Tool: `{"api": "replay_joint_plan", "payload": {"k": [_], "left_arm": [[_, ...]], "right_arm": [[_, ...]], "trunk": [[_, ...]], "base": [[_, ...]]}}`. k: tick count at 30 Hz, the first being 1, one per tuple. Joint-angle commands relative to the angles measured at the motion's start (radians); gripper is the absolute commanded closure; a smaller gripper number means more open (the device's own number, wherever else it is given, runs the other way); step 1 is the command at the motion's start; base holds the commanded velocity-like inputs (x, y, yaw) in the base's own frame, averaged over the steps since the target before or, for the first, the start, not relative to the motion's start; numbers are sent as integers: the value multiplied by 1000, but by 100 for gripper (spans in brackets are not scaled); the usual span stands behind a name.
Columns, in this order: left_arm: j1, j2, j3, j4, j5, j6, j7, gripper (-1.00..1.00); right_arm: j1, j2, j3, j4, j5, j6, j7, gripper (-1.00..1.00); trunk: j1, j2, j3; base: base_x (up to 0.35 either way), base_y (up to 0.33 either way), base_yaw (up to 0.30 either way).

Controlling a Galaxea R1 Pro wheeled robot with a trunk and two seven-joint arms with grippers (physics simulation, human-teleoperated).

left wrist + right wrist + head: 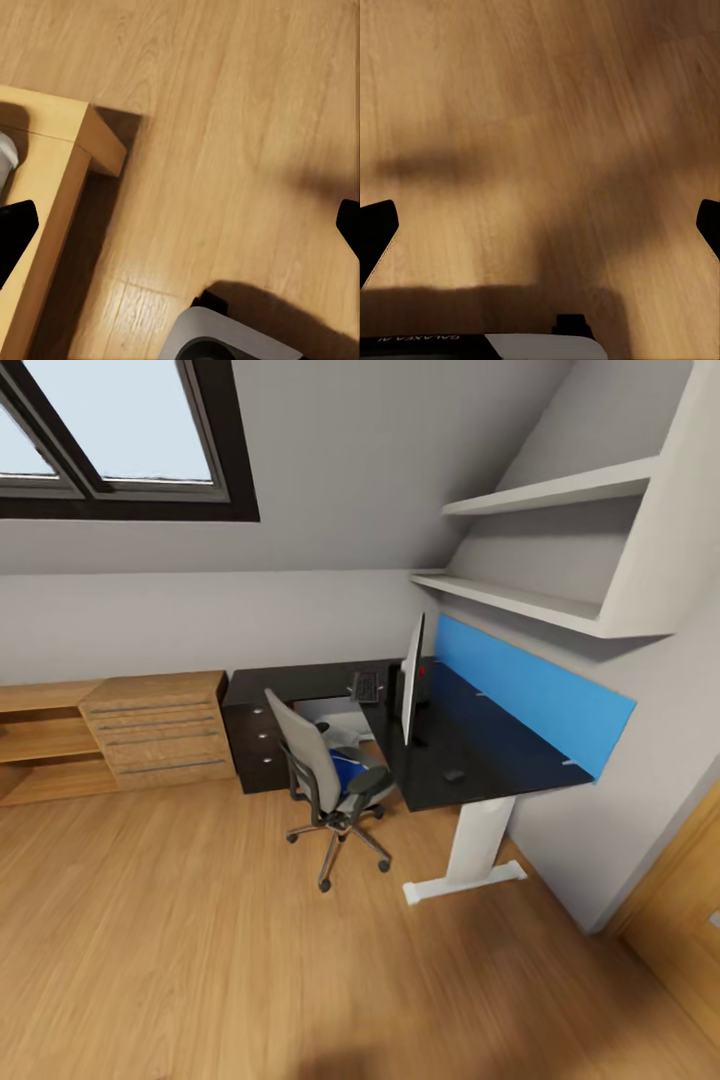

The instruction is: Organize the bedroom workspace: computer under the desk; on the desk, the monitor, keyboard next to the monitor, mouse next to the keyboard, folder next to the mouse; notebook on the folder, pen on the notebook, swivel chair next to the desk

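Glossy black desk, blue folder, grey swivel chair.

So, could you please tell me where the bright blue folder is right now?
In the head view, the bright blue folder lies on the seat of the grey swivel chair, just left of the glossy black desk.

Blue flat folder: mostly hidden behind grey upholstered swivel chair back.
Small dark object on glossy black desk top: too small to identify.
Light wooden furniture piece: cut by frame edge.
Black fingertips: cropped at edges.
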Motion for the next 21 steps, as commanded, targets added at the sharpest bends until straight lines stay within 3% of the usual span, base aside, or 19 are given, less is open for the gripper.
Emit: {"api": "replay_joint_plan", "payload": {"k": [1, 6, 21], "left_arm": [[0, 0, -2, 0, 7, -3, 1, -100], [0, 0, -3, 1, 7, -3, 1, -100], [0, -1, -19, 20, 6, -3, 1, -100]], "right_arm": [[-1, 0, 1, 1, 1, -3, -4, -100], [-1, 0, 1, 1, 1, -3, -3, -100], [-1, 0, 1, 1, 46, -3, -4, -100]], "trunk": [[1, -1, 0], [1, -1, 8], [1, -1, 26]], "base": [[328, 4, 0], [240, 2, 62], [24, 0, 190]]}}
